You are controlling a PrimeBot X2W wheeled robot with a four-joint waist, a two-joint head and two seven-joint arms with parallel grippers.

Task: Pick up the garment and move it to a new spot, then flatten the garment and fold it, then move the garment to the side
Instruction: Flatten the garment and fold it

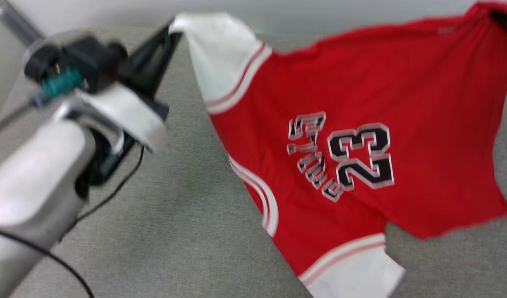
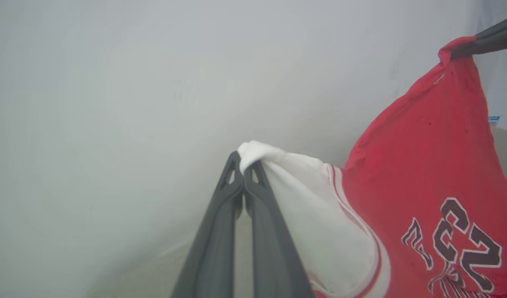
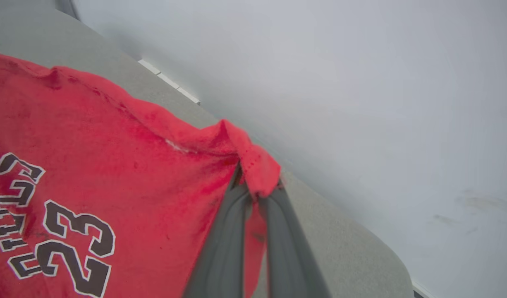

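Carrying the garment (image 1: pixel 361 103): lifted, not yet laid down
The left gripper (image 2: pixel 243 164) is closed on the white sleeve tip, the right gripper (image 3: pixel 257 187) on a red corner; the shirt hangs spread over the grey fabric surface (image 1: pixel 175 215); flattening, folding and moving aside are not yet done; a pale wall (image 2: pixel 113 82) stands at the far side.

Light's soft and even all over, fairly bright, no glare and no hard shadows. The head view is smeared with motion blur: the arm (image 1: pixel 30 174) at the left is mush, and the shirt (image 1: pixel 423 91) has streaky edges and a doubled-looking print. Both wrist views are sharper on the fabric, though the wall (image 2: pixel 113 103) behind looks hazy and washed out.
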